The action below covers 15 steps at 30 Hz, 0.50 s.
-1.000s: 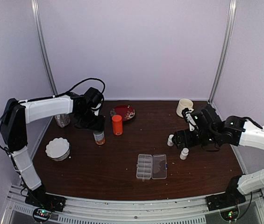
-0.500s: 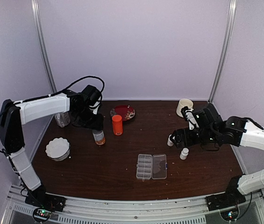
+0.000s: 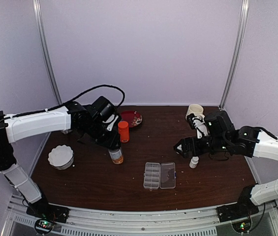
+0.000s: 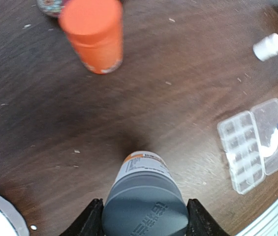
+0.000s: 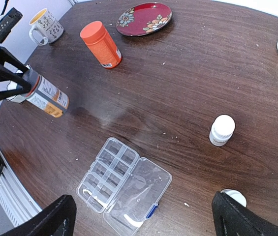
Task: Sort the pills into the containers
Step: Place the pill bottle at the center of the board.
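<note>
Sorting looks barely begun: the left hand [image 3: 110, 141] grips a grey-capped bottle [image 3: 116, 156], lifted over the counter [image 3: 94, 187] left of the open organiser [image 3: 159, 176] at near centre, whose compartments [image 5: 107, 173] look empty of pills, while the right hand [image 3: 182, 146] hangs open near two white bottles [image 5: 222, 130].

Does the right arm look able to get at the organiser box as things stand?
Probably yes. The right pincer hangs open and empty near the open organiser box, nothing stands between them, and the left pincer with its bottle is off to the side.
</note>
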{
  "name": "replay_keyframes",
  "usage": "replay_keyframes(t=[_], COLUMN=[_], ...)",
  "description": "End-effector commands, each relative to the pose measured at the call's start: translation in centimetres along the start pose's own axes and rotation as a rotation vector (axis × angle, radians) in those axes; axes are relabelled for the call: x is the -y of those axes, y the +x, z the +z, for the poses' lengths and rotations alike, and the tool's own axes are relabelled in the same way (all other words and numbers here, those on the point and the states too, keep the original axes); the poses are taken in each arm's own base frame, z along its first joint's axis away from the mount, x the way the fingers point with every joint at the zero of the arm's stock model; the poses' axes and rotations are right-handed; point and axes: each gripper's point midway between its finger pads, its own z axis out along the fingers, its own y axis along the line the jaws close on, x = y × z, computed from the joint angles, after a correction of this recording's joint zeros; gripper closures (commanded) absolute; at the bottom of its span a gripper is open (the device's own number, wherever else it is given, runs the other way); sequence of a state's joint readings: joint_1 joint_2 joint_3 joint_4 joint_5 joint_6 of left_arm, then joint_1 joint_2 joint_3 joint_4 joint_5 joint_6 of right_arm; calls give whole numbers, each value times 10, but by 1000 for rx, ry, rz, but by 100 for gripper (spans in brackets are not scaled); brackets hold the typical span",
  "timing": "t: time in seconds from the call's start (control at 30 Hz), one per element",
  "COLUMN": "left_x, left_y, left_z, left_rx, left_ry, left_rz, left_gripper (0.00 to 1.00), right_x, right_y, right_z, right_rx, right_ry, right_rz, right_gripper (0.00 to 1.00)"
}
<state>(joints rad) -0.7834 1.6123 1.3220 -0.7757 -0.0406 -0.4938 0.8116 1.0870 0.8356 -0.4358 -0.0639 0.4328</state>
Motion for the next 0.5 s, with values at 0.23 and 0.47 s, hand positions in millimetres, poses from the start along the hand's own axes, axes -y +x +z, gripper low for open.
replay_keyframes(t=[0.23,0.47], left_x=[51,54], left_y=[14,23], left_z=[20,34], left_rx=[22,-5], left_ry=[-21,-42], left_rz=[43,46], left_gripper=[59,39], right_x=[-2,-1], right_y=[5,7], right_z=[-4,-7], right_rx=[5,9], right_ry=[-33,-34], right_rz=[6,13], right_gripper=[1,0])
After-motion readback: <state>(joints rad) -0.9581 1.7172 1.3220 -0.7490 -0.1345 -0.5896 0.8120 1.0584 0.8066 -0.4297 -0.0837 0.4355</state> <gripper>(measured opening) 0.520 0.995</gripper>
